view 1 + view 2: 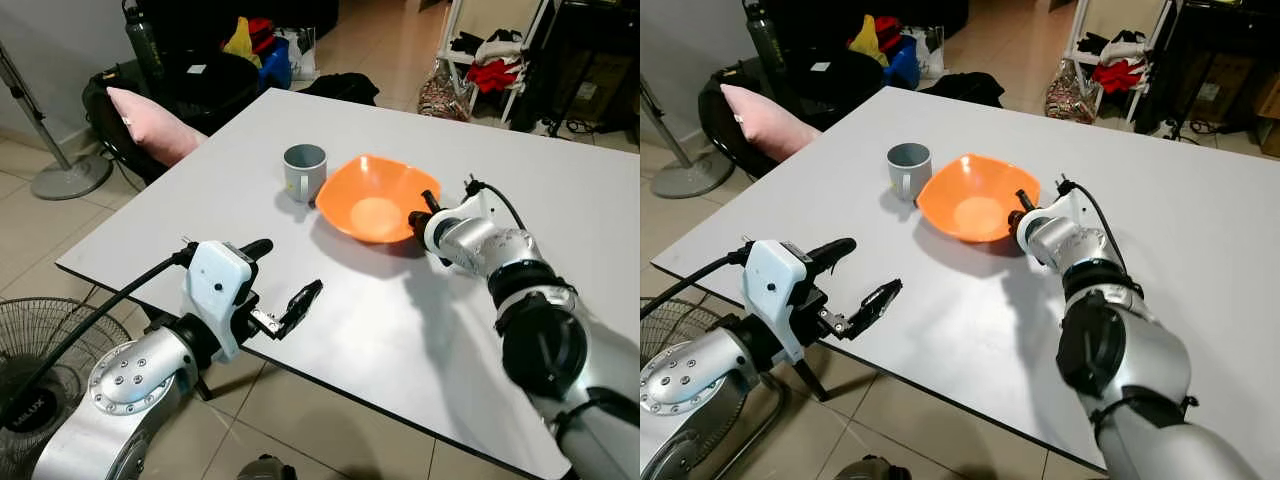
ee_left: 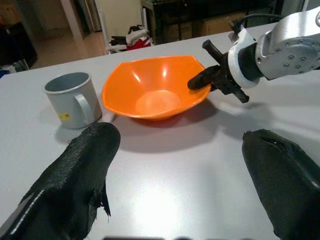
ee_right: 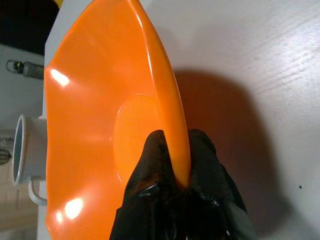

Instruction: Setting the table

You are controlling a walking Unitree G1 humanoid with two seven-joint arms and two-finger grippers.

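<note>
From the head views: wide white rectangular bench (image 1: 420,330) carrying a glossy orange plastic bowl with a wavy rim (image 1: 372,195) near its middle and, just beside the bowl on the robot's left, a small grey mug with a handle (image 1: 304,171), upright and apart from the bowl. Right tool (image 1: 418,222) pinched on the bowl's near right rim, silver forearm stretched across the bench behind it. Left tool (image 1: 285,285) held over the bench's near edge, well short of the bowl, its two black fingers spread wide with nothing between them. Beyond the far corner, a pink cushion (image 1: 150,122) on a dark seat; at the lower left, a black floor fan (image 1: 35,375) on the tiled floor. From the left wrist view: two black fingertips (image 2: 80,175) far apart in the foreground, bare bench between them, mug (image 2: 72,99) and bowl (image 2: 155,87) ahead, right tool (image 2: 200,82) clamped on the bowl's rim. From the right wrist view: both black fingers (image 3: 150,180) closed on the thin orange rim (image 3: 172,125), one inside the bowl and one outside, mug (image 3: 27,150) just past the bowl's far side.
</note>
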